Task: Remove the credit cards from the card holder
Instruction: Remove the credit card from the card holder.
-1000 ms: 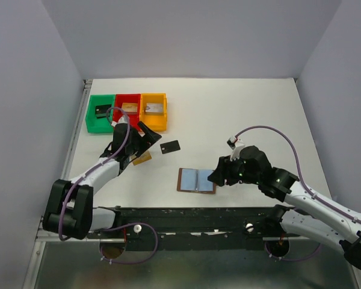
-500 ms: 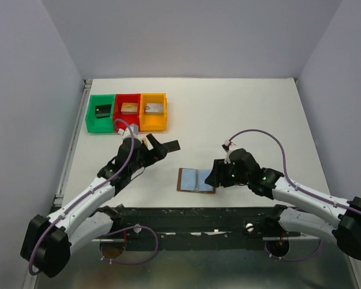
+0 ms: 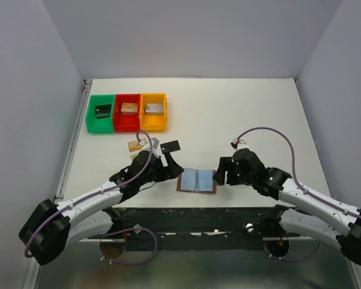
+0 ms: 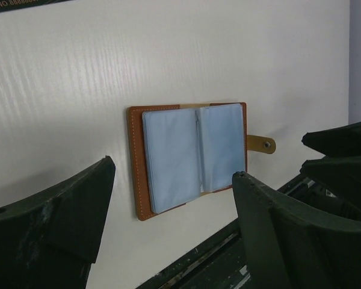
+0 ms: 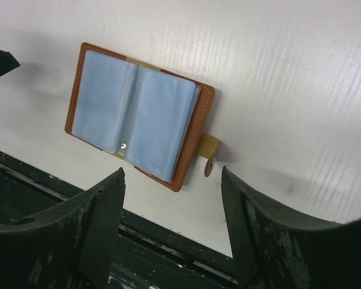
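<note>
Top view: the open card holder point(image 3: 197, 180) lies flat on the table point(image 3: 240, 114), between the left gripper point(image 3: 172, 165) and right gripper point(image 3: 217, 176).

Left wrist: jaws spread, card holder just ahead.

Right wrist: jaws spread beside its snap tab.

Probably lining up. The next move calls for pinning one cover and pinching inside a pocket.

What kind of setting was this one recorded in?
Probably a lab test cell for robot manipulation: a white table boxed in by plain grey walls, a left arm and right arm bolted at its near edge, and a green bin, red bin and orange bin in a row.
</note>
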`<state>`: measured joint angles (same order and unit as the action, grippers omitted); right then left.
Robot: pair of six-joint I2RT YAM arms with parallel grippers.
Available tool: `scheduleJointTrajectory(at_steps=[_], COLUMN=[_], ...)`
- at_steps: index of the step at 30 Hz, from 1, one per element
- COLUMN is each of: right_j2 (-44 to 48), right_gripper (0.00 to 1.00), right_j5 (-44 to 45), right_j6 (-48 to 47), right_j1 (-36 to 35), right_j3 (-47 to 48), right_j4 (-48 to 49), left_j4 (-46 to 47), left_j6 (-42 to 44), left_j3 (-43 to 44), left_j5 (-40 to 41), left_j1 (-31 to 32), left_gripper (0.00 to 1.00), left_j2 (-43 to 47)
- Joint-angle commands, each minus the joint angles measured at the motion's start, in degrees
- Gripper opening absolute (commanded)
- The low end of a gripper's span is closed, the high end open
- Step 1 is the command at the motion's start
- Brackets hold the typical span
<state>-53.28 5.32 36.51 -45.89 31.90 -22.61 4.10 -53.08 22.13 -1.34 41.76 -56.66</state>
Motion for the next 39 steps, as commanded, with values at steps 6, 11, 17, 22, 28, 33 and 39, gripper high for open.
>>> scheduleJointTrajectory(at_steps=[6,11,17,22,28,33,39], right_j2=[-7.71,-12.46,-16.94,-20.20,-18.01,-14.14,-12.64], right_gripper=[0.69,0.63,0.52,0.34,0.00,0.00,0.00], right_j5=[8.03,9.00,7.60,6.46,4.96,1.19,-0.14], right_j6=[0.84,0.41,-1.09,-1.97,-2.94,-4.08,-4.34], right_j1=[0.01,-0.08,-0.08,0.01,0.01,0.01,0.01], right_j3=[3.26,5.01,6.33,7.30,6.60,5.72,5.54], right_j4=[-9.38,-9.47,-7.01,-5.78,-5.25,-4.29,-4.46], left_j4=[3.37,3.11,3.11,4.42,6.71,9.52,11.46], left_j6=[0.96,1.22,1.75,1.49,1.49,1.31,1.22], left_j3=[1.69,2.48,2.48,1.78,1.25,1.07,1.60], left_j5=[-1.20,-1.47,-1.47,-2.08,-3.92,-6.03,-7.88], left_j1=[3.68,4.38,4.74,5.09,5.18,5.26,5.35], left_gripper=[0.89,0.88,0.86,0.85,0.84,0.84,0.84], left_j2=[-6.61,-7.32,-7.14,-7.14,-8.29,-10.92,-14.52])
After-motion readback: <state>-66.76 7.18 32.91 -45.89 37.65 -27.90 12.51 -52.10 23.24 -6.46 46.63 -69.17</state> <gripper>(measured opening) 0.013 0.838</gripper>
